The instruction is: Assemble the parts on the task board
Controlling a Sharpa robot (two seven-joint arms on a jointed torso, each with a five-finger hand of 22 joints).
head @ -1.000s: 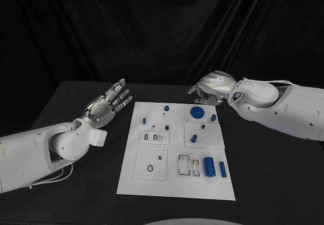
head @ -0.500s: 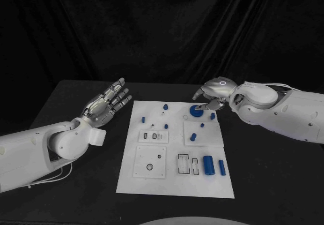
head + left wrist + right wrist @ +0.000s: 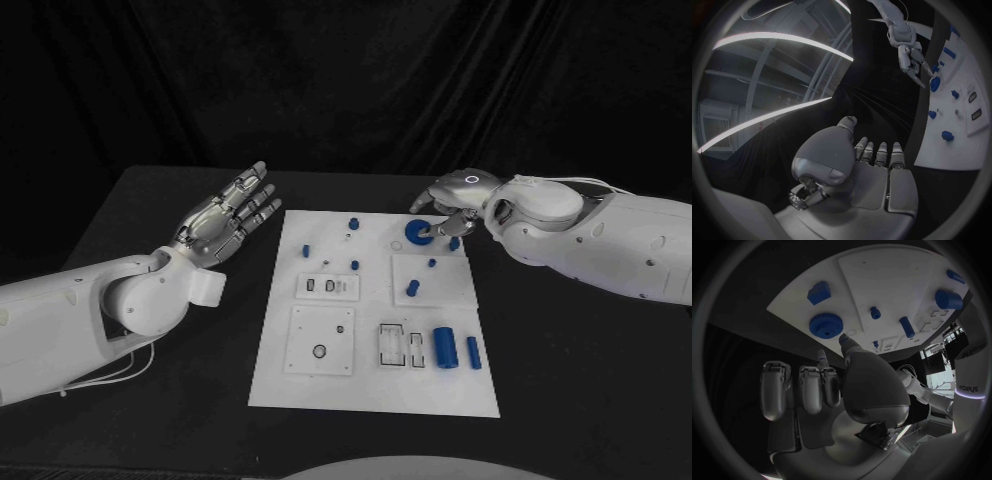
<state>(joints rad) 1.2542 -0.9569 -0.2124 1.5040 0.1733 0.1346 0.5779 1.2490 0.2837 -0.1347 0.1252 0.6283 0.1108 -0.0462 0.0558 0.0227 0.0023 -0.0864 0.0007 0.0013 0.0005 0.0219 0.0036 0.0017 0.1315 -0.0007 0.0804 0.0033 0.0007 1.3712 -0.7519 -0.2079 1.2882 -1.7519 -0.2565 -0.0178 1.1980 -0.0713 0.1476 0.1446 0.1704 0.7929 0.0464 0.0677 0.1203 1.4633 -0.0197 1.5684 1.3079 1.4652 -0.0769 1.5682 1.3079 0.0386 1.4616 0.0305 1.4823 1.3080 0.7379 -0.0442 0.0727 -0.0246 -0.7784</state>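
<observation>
On the near end of the white task board (image 3: pixel 378 330), two blue cylinders (image 3: pixel 446 349) side by side. Farther back, several small blue pegs (image 3: pixel 413 290) — exact count hard to make out. At the far edge, one blue gear (image 3: pixel 417 233) — right hand (image 3: pixel 450 200) just beside it, fingertips close, contact unclear. Left hand (image 3: pixel 228 215) flat, fingers apart, empty.

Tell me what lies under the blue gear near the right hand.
The blue gear rests on the white task board, near its far edge. The right hand reaches close beside it. Whatever peg or hole sits directly beneath the gear is covered and cannot be seen.
</observation>
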